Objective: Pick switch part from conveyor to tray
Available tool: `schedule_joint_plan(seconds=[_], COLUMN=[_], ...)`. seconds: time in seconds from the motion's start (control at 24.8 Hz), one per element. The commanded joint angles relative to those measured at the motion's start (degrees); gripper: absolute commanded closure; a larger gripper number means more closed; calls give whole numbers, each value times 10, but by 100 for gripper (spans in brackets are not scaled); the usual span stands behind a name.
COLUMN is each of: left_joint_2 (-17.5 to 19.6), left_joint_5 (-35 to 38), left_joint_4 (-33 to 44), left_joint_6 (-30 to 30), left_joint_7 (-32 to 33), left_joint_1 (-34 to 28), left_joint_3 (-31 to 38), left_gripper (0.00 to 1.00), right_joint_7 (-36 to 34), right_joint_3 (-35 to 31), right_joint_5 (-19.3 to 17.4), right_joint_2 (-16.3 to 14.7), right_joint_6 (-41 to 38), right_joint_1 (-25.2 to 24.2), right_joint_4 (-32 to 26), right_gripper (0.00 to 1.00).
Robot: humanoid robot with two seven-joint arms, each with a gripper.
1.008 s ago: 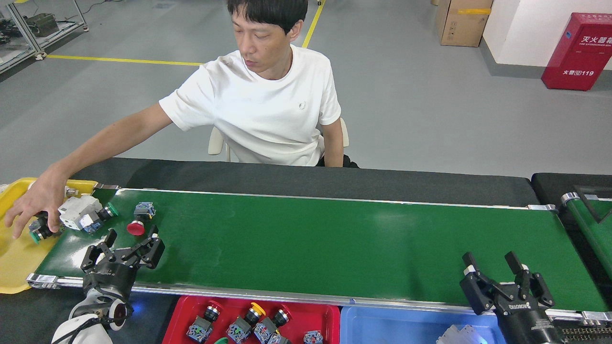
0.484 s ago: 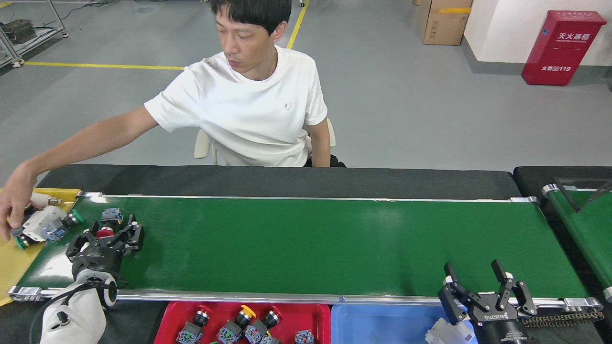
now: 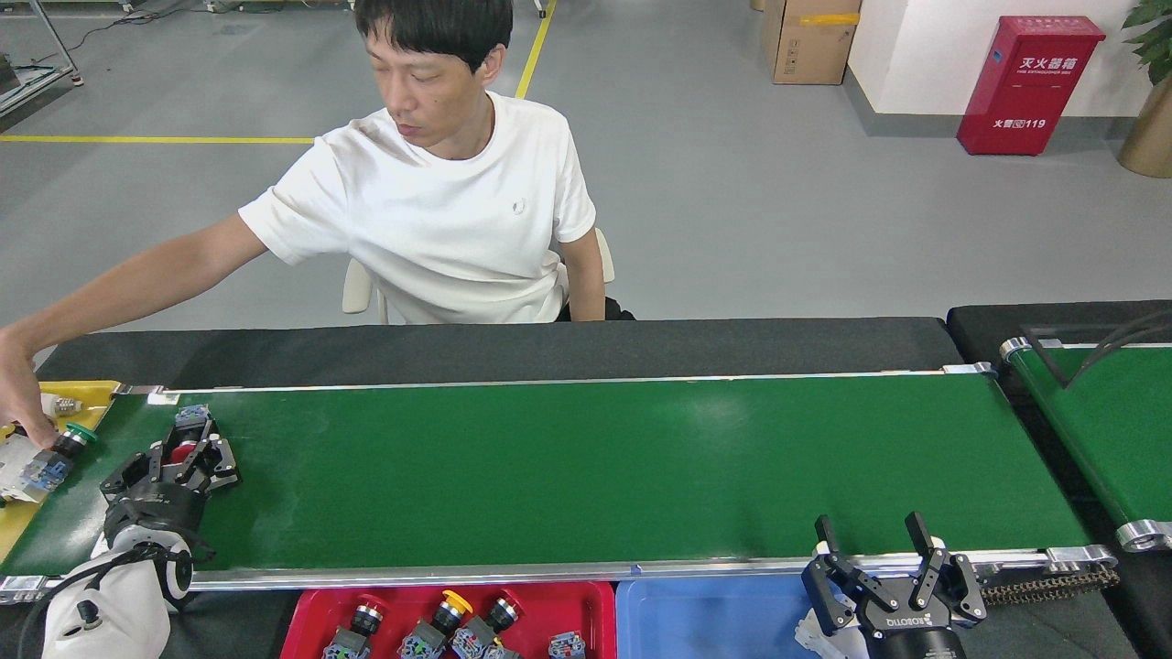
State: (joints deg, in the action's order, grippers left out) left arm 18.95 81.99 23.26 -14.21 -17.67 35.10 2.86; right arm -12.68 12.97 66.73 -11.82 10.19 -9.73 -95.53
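Person's hand (image 3: pixel 23 403): at the far left edge, reaching over a yellow tray (image 3: pixel 87 394) and touching a green-capped part (image 3: pixel 69 437) there.
Switch (image 3: pixel 186 439): red-capped push-button unit with a blue-grey contact block at its rear, lying on its side on the conveyor (image 3: pixel 586 471) near the left end, close to the far rail.
Handling, judged: light, rigid plastic; the round cap looked smooth and apt to roll or slip, the blocky body offered flatter faces. Best taken across the body, not the cap.
Left pincer (image 3: pixel 188 456): closed, fingers set either side of the switch, red cap showing between them.
Red tray (image 3: pixel 302 613): below the near rail, already holding several like switches; well apart from the switch on the belt.
Blue tray (image 3: pixel 696 618): beside the red one, holding white parts.
Right pincer (image 3: pixel 890 586): open, empty, at the near rail over the blue tray, far from the switch.
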Motion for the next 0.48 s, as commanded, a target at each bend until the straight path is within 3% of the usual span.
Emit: schedule_joint_plan(seconds=[0.0,0.2,0.44], left_joint_2=[21,39,30], left_joint_5=[-25,-76,-111], left_joint_4=[44,269,602], left_joint_6=[-64,-131,-189], left_joint_7=[3,9,18], left_joint_1=[-13,-161,-420], left_joint_3=[1,6,40], left_gripper=[96,95,93], right_joint_7=[-3,-2,3], right_joint_3=[-2,-5,-8], right_joint_5=[0,-1,-1], right_joint_2=[2,3,3], right_joint_6=[1,1,0], right_joint_1=[-2,-4,-1], right_joint_4=[-8,-7,-6], right_gripper=[1,1,1])
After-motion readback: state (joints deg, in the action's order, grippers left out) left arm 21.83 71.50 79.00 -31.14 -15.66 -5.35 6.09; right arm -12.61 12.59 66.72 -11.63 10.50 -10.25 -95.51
